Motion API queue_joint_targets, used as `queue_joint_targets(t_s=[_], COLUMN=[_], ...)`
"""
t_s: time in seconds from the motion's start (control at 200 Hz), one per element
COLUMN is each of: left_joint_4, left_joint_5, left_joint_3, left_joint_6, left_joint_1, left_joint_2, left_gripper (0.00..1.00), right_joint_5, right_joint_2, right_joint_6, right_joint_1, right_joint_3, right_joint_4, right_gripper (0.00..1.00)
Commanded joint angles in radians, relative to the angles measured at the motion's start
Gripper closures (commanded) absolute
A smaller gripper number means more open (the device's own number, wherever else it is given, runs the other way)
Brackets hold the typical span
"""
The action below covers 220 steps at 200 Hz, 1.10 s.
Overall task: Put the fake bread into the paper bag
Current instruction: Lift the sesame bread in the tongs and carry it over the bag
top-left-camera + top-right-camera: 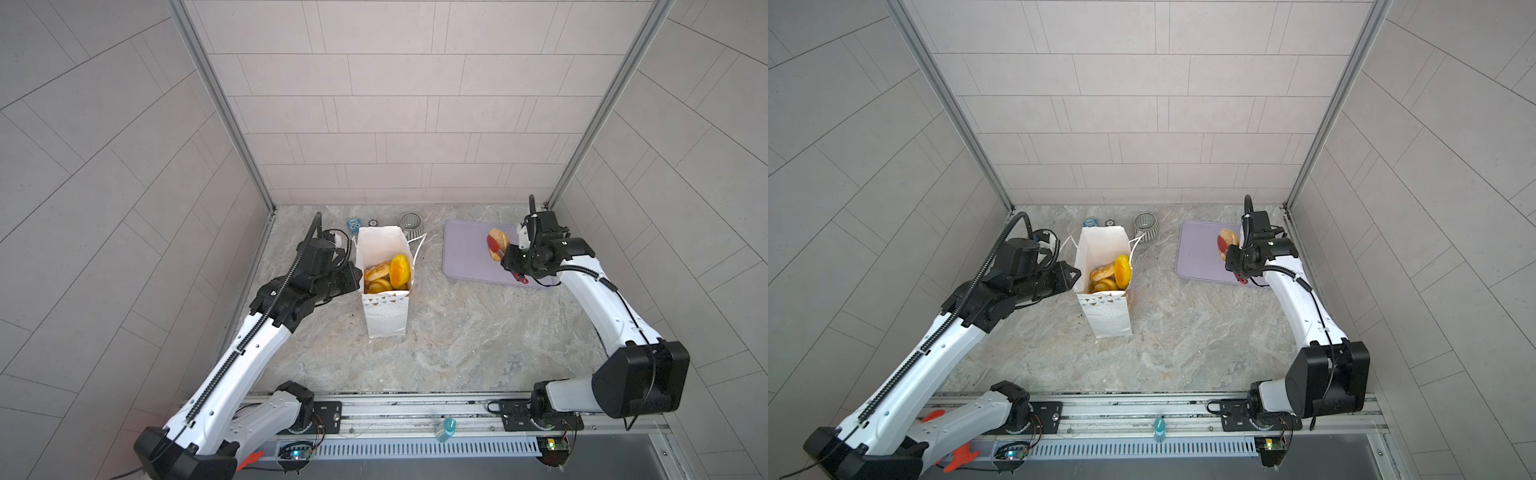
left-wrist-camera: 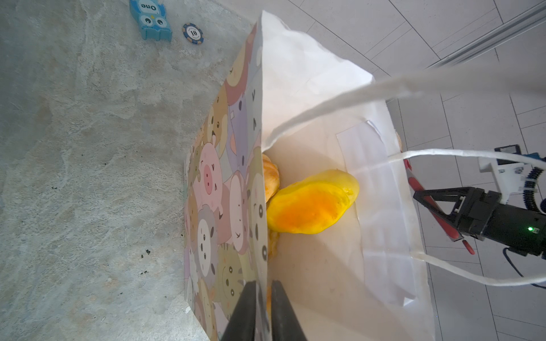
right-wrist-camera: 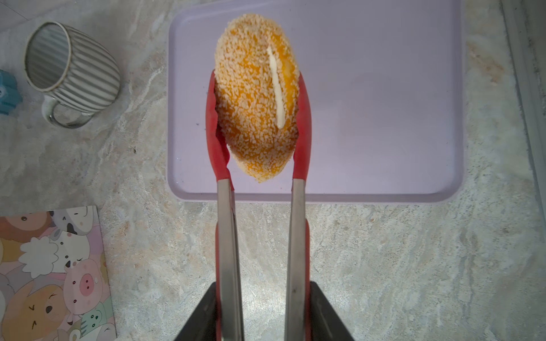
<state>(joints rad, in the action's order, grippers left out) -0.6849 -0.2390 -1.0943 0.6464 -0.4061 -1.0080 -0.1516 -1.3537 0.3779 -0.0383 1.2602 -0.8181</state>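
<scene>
while the left gripper (image 2: 262, 290) pinches the printed side wall of the paper bag (image 1: 384, 316), jaws narrow with one finger inside and one outside, the bag stands upright with its mouth open. inside lie several pieces of fake bread (image 1: 380, 286), a smooth yellow loaf (image 1: 400, 272) leaning on a braided loaf (image 1: 377, 270). farther back, the right gripper (image 3: 263, 313) is clamped on the handles of the tongs (image 3: 226, 236), whose red tips squeeze a sesame bun (image 3: 257, 103) from both sides over the lilac tray (image 3: 384, 118), well apart from the bag. no other bread shows on the tray, so this looks like the carry of the last piece. next, i judge, the bun must cross to above the open mouth, clearing the cord handle (image 2: 461, 152), before the tongs let go.
</scene>
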Motion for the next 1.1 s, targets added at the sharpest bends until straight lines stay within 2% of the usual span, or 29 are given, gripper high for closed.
queue_joint_targets(t_s=[0.0,0.305,1.096], left_joint_4=[0.000,-0.004,0.000], left_joint_5=[0.010,0.012,0.017], left_joint_3=[-0.014,-0.014,-0.023], left_joint_6=[-0.008,-0.009,-0.007], left_joint_1=[0.006,0.006,0.006], left_joint_2=[0.012,0.012,0.005], left_gripper=[0.83,0.83,0.83], right_joint_5=[0.042,0.056,-0.020], right_joint_2=[0.054,0.093,0.165], right_joint_6=[0.001,0.010,0.030], right_joint_1=[0.004,0.005,-0.002], right_joint_3=[0.040,0.139,0.393], right_joint_4=[0.017,-0.028,-0.142], right_gripper=[0.57,0.57,0.57])
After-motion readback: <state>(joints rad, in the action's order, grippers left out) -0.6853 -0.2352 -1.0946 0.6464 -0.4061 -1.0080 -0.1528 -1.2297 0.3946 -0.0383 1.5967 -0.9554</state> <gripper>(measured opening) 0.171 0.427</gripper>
